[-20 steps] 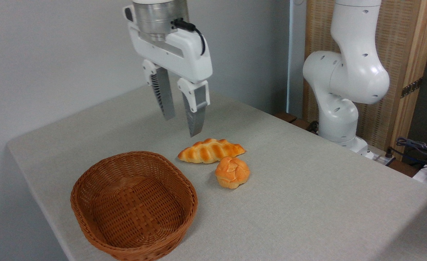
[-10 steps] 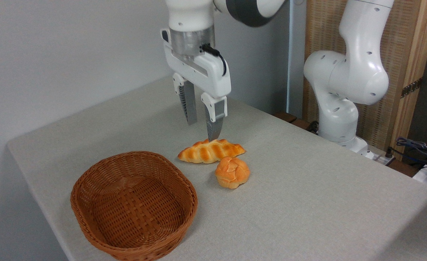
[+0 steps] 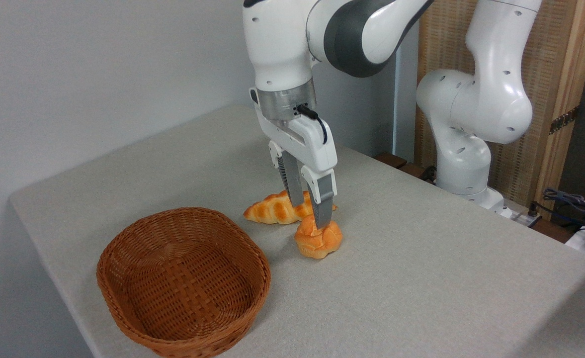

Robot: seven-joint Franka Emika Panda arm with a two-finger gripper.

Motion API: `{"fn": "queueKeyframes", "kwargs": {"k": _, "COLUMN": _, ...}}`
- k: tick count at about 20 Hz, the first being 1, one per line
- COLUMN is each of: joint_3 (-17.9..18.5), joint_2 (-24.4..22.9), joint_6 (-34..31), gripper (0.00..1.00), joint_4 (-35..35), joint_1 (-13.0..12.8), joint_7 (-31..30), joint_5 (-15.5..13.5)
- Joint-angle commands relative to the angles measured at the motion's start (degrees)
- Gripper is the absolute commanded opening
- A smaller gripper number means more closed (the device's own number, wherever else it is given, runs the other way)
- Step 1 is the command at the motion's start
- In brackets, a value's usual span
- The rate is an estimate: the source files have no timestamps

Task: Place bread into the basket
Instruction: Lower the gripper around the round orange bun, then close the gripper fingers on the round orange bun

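Early going: sitting empty down-left of the hand, the wicker basket (image 3: 183, 278), nothing delivered yet, grasp, lift and drop all remaining. Hanging spread at the round bun (image 3: 318, 238), the gripper (image 3: 314, 215), near finger tip (image 3: 324, 219) touching or just grazing its top, not pinching it. Lying just behind, the braided loaf (image 3: 272, 209).

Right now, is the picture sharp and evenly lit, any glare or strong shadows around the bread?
Camera view: sharp throughout, soft even light. The bun casts only a faint shadow on the table; the basket is darker inside its wall. Mild sheen on the white arm, no glare. The gripper shows no motion blur.
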Motion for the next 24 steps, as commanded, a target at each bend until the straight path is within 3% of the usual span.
{"fn": "queueKeyframes", "kwargs": {"k": 1, "joint_3": 0.62, "joint_2": 0.45, "joint_6": 3.21, "gripper": 1.0, "joint_4": -1.96, "joint_1": -0.2, "joint_7": 0.96, "joint_5": 2.08}}
{"fn": "queueKeyframes", "kwargs": {"k": 5, "joint_3": 0.62, "joint_2": 0.97, "joint_6": 3.74, "gripper": 1.0, "joint_4": -2.66, "joint_1": -0.11, "joint_7": 0.96, "joint_5": 4.01}}
{"fn": "queueKeyframes", "kwargs": {"k": 10, "joint_3": 0.62, "joint_2": 1.85, "joint_6": 3.83, "gripper": 1.0, "joint_4": -2.84, "joint_1": -0.11, "joint_7": 0.96, "joint_5": 4.45}}
{"fn": "queueKeyframes", "kwargs": {"k": 12, "joint_3": 0.62, "joint_2": 2.12, "joint_6": 4.7, "gripper": 1.0, "joint_4": -3.62, "joint_1": -0.11, "joint_7": 0.96, "joint_5": 6.38}}
{"fn": "queueKeyframes", "kwargs": {"k": 15, "joint_3": 0.62, "joint_2": 2.29, "joint_6": 6.9, "gripper": 1.0, "joint_4": -5.03, "joint_1": -0.11, "joint_7": 0.88, "joint_5": 6.39}}
{"fn": "queueKeyframes", "kwargs": {"k": 17, "joint_3": 0.62, "joint_2": 2.29, "joint_6": 7.08, "gripper": 0.71, "joint_4": -4.95, "joint_1": -0.11, "joint_7": 0.61, "joint_5": 6.39}}
{"fn": "queueKeyframes", "kwargs": {"k": 19, "joint_3": 0.62, "joint_2": 2.38, "joint_6": 7.08, "gripper": 0.53, "joint_4": -4.95, "joint_1": -0.11, "joint_7": 0.61, "joint_5": 6.39}}
{"fn": "queueKeyframes", "kwargs": {"k": 24, "joint_3": 0.7, "joint_2": 2.47, "joint_6": 7.08, "gripper": 0.47, "joint_4": -4.95, "joint_1": -0.11, "joint_7": 0.61, "joint_5": 6.39}}
